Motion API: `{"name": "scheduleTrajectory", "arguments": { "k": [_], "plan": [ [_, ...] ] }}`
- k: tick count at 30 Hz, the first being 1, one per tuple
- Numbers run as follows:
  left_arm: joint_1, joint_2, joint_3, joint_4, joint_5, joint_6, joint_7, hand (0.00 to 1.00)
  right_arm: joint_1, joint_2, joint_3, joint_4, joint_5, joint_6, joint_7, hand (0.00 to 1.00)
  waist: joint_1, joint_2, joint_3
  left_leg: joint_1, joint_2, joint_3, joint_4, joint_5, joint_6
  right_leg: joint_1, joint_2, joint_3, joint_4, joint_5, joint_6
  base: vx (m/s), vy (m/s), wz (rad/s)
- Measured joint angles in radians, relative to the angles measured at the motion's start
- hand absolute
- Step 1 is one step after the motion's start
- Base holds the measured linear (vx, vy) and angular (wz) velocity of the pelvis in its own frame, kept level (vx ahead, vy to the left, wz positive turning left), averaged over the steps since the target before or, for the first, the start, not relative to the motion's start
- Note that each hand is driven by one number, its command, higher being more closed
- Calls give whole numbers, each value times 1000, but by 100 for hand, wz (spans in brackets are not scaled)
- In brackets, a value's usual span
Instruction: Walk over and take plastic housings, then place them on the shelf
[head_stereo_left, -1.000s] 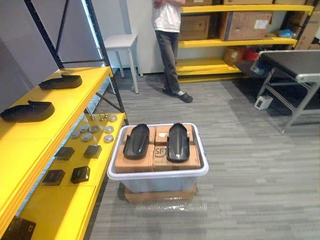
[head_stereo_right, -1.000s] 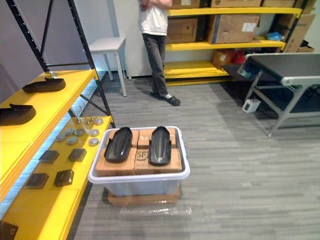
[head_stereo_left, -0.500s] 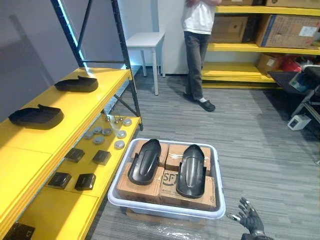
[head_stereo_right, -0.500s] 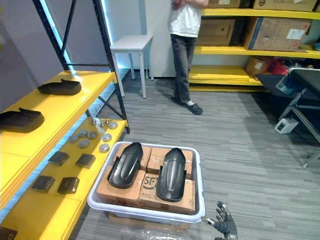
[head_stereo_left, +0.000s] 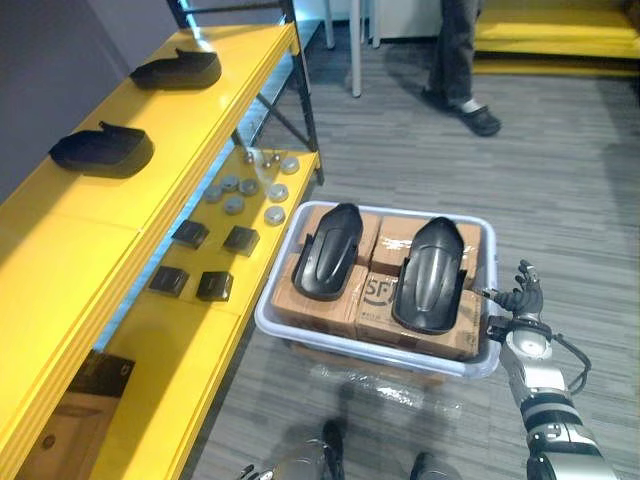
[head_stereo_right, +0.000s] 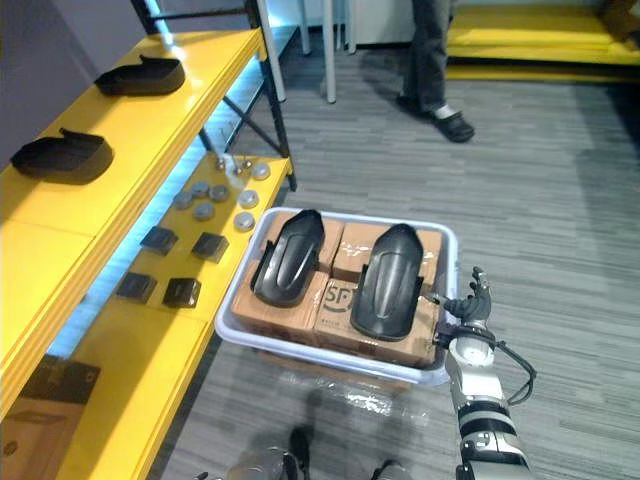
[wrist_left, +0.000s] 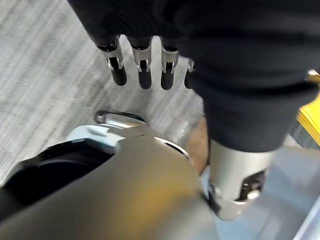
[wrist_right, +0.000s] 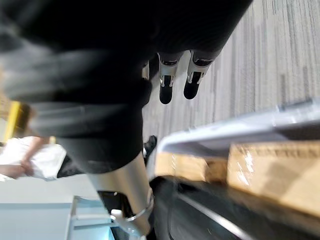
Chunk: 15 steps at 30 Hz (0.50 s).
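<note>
A white bin (head_stereo_left: 370, 347) sits at centre frame on grey floor (head_stereo_left: 580, 200), packed with cartons (head_stereo_left: 383, 290). Left of it lie grey discs (head_stereo_left: 245, 190) and small black blocks (head_stereo_left: 240, 239). A person's legs (head_stereo_left: 455, 50) stand at the top.

a storeroom: yellow shelving (head_stereo_left: 70, 250) (small parts (head_stereo_left: 240, 239) laid out), cardboard boxes (head_stereo_left: 300, 308).

Two black plastic housings (head_stereo_left: 103, 150) lie well apart on the upper level of a yellow metal shelf (head_stereo_left: 60, 260). Grey round discs (head_stereo_left: 246, 187) and small black square blocks (head_stereo_left: 200, 262) sit on its lower level. A white plastic bin (head_stereo_left: 478, 362) stands beside the shelf on the grey striped floor (head_stereo_left: 580, 180).
</note>
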Motion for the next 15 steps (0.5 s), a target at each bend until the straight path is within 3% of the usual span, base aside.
{"name": "scheduleTrajectory", "arguments": {
  "k": [4, 10, 11, 15],
  "plan": [
    [-32, 7, -20, 3, -20, -10, -2, 0, -88, -31, 52, 36, 14, 105, -16, 0, 24, 4, 7, -85, 0, -1, 46, 6, 11, -89, -19, -3, 72, -21, -12, -64, -68, 13],
    [-103, 5, -31, 9, -60, -17, -2, 0, -226, -86, 129, 111, 20, 195, -3, 0, 38, 12, 16, -214, 10, 1, 113, 7, 18, -197, -39, -23, 143, -28, -19, -54, -37, 17],
    [-126, 6, -38, 9, -80, -21, -2, 0, -254, -105, 149, 119, 18, 221, -22, 100, 41, 13, 17, -248, 17, 2, 131, 3, 19, -220, -42, -33, 158, -30, -22, -90, -10, 27],
    [-186, -11, -48, 3, -132, -29, 0, 0, -345, -147, 187, 155, 16, 304, -127, 100, 48, 15, 29, -322, 53, 48, 166, 4, 28, -281, -55, -52, 187, -32, -26, -88, -15, 20]
  ]
}}
